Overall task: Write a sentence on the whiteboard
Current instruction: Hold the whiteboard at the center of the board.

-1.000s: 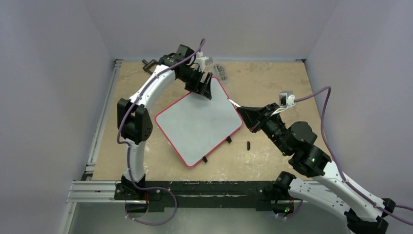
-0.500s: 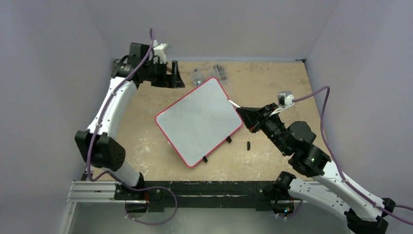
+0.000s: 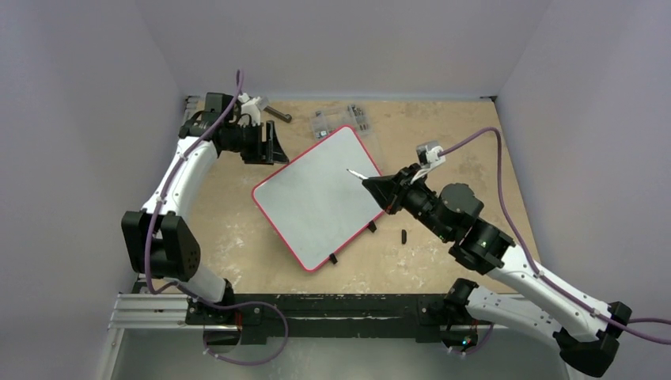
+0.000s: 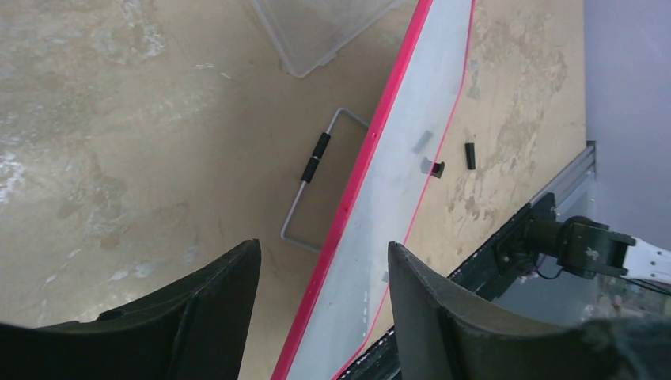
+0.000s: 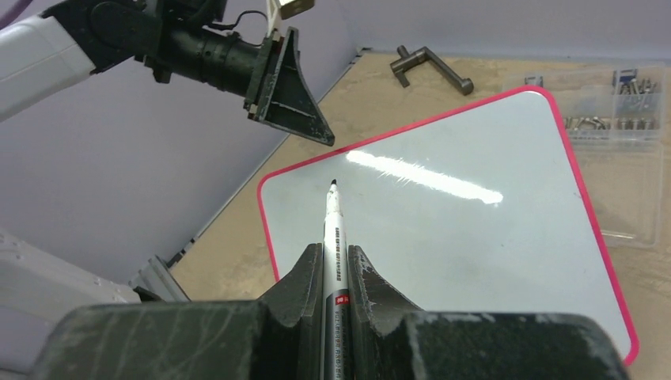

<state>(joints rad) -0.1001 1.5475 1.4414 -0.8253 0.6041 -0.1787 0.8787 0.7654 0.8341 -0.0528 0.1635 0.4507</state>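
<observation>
The whiteboard [image 3: 320, 198], white with a thin red rim, lies turned at an angle in the middle of the table. Its face is bare and the sentence is not in view. My right gripper [image 3: 380, 188] is shut on a white marker [image 5: 330, 229]. The marker's black tip [image 3: 350, 171] points over the board's far right part; I cannot tell whether it touches. My left gripper [image 3: 273, 146] stands open and empty just off the board's far left edge. In the left wrist view the gripper [image 4: 324, 245] frames the whiteboard's red rim [image 4: 364, 170].
A clear plastic box of small parts [image 3: 340, 120] lies behind the board's far corner. A metal clamp [image 3: 277, 115] sits by the back edge near my left gripper. The black marker cap [image 3: 403, 236] lies on the table right of the board. A wire stand [image 4: 312, 178] shows under the board.
My left gripper has left the board's far corner and swung out to the far left, then eased back toward the board. My right gripper carried the marker from the board's right edge over its face.
</observation>
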